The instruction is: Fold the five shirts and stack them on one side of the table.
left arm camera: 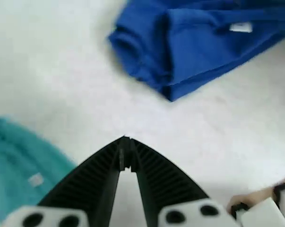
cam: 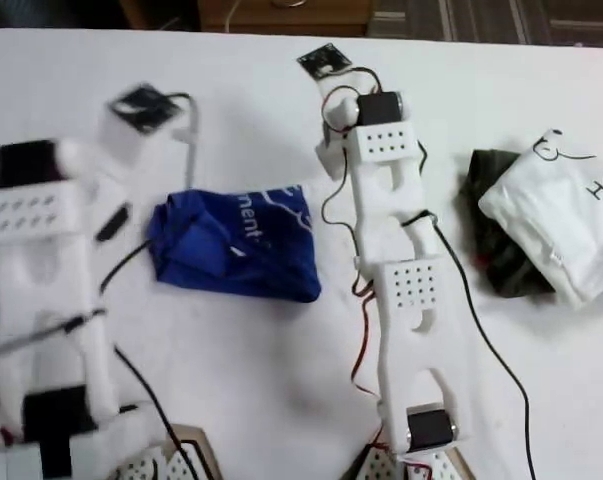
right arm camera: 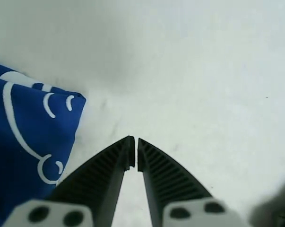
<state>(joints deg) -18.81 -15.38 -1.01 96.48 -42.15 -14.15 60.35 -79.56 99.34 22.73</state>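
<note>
Hanging low over the white table [right arm camera: 203, 71], both claws are clenched on nothing. The left gripper [left arm camera: 127, 153] has its ribbed fingers pressed together at the tips, and the right gripper [right arm camera: 134, 153] shows only a hairline slit between its own.

Just beside the left gripper lies a teal shirt [left arm camera: 19, 175], probably parked at that edge to wait its turn.

A little farther out, between the two arms, sits the blue shirt [left arm camera: 199, 42]. Neither claw touches it. With an arm on either flank, it is placed where each could take a corner, so I judge it to be the piece in hand. It is a squat, rumpled bundle rather than a flat packet, with thick rolled edges, a small pale label showing on one face and white curling print on the other. It likely wants another fold or some smoothing.

Farthest off, well apart on the right arm's side, a folded white shirt [cam: 561, 215] rests on a dark garment [cam: 491, 240]. The dark one seems to be a shirt too, though little of it shows. That pile marks the stacking side.
</note>
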